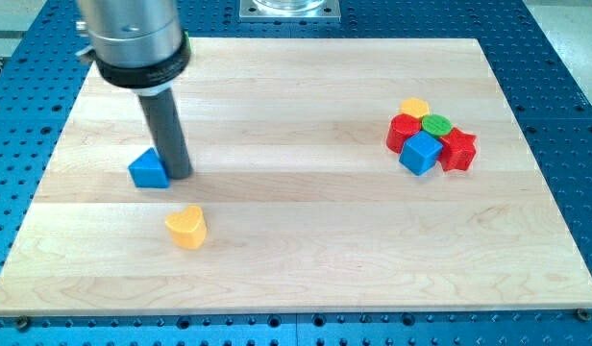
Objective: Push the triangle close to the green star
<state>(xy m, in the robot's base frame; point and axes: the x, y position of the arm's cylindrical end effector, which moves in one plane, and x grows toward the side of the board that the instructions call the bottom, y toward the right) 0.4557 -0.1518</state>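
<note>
Here, my tip (179, 175) touching blue triangle's (148, 170) right.

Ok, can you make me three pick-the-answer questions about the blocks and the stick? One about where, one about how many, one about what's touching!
1. Where is the blue triangle?
A. the view's left
B. the view's right
C. the view's top middle

2. How many blocks sit in the cluster at the view's right?
A. two
B. five
C. eight

3. My tip is
A. pressed against the triangle's right side
B. over the yellow heart
C. among the cluster

Answers:
1 A, it lies left of centre.
2 B, yellow, green, blue and two red ones.
3 A, the rod meets the triangle.
</note>
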